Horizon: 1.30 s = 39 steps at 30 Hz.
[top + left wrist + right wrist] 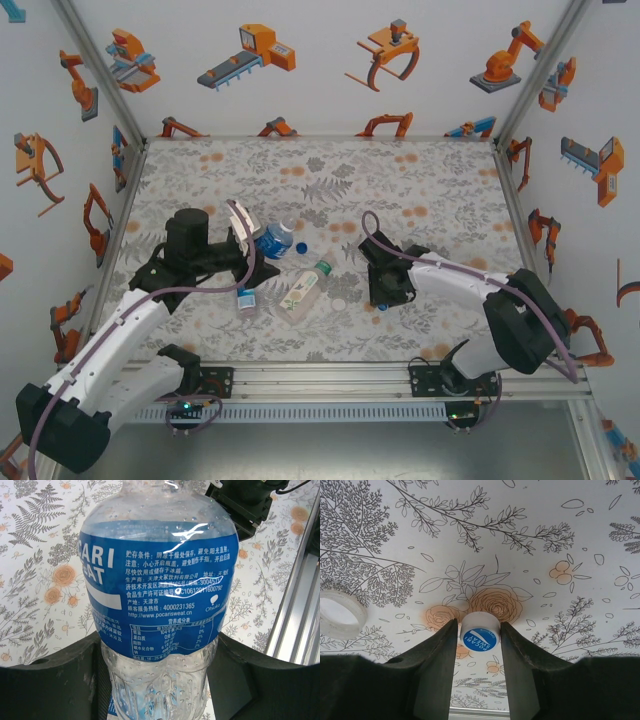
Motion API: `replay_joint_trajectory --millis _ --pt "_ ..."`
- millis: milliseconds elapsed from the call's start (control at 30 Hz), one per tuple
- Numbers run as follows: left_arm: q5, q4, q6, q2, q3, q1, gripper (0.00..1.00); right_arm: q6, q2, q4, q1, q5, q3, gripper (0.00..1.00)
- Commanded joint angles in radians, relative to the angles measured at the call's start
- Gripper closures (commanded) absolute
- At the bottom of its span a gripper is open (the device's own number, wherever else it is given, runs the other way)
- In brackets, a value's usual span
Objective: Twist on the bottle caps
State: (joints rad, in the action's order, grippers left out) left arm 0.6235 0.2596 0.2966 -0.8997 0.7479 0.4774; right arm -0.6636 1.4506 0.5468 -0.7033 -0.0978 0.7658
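Since a cap has to sit in one claw and a bottle in the other before any threading can start, I take the nearest action first. My right gripper [479, 626] is open around a small white plastic screw cap with a blue printed top [480, 635], one finger at each side of its wall, low over the floral-patterned table [545, 540]. Whether the cap is clear of the surface I cannot tell. Pinching it by the sides will leave the open underside free, I'd judge, to meet a neck. Just left of it a loose white round plastic cap [337, 614] lies apart. Further left, at much the same depth, a wider clear plastic bottle with a pale label and green neck ring [303, 290] and a slim clear bottle lying on its side [247, 300] rest on the table, work for later by my reckoning. Farther off, my left gripper [160, 652] grasps a slim clear plastic bottle with a blue label [160, 580] round its body. The neck points away toward the right arm, which leaves the mouth presented for the cap. A small blue round cap [300, 247] sits on the table just right of that bottle.
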Motion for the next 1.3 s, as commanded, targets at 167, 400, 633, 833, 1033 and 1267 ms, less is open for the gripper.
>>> replay_joint_trajectory --millis 167,400,633,833,1033,1267 --pt "0.009 0.001 0.021 -0.002 0.022 0.003 0.98 -0.025 -0.020 0.048 -0.013 0.005 0.024 0.58" --pt "0.009 0.002 0.021 -0.001 0.022 0.003 0.98 -0.027 -0.025 0.048 -0.017 -0.007 0.026 0.59" --pt "0.010 0.004 0.021 -0.002 0.022 0.003 0.98 -0.023 -0.030 0.044 -0.018 -0.024 0.029 0.60" --pt "0.010 0.006 0.023 -0.002 0.022 0.003 0.98 -0.021 -0.021 0.036 -0.018 -0.014 0.029 0.63" --pt "0.009 0.006 0.024 -0.005 0.022 0.003 0.98 -0.022 -0.039 0.044 -0.018 -0.015 0.030 0.72" --pt "-0.001 0.046 0.076 -0.016 0.031 0.033 0.99 0.061 -0.148 0.053 -0.018 -0.004 0.057 0.82"
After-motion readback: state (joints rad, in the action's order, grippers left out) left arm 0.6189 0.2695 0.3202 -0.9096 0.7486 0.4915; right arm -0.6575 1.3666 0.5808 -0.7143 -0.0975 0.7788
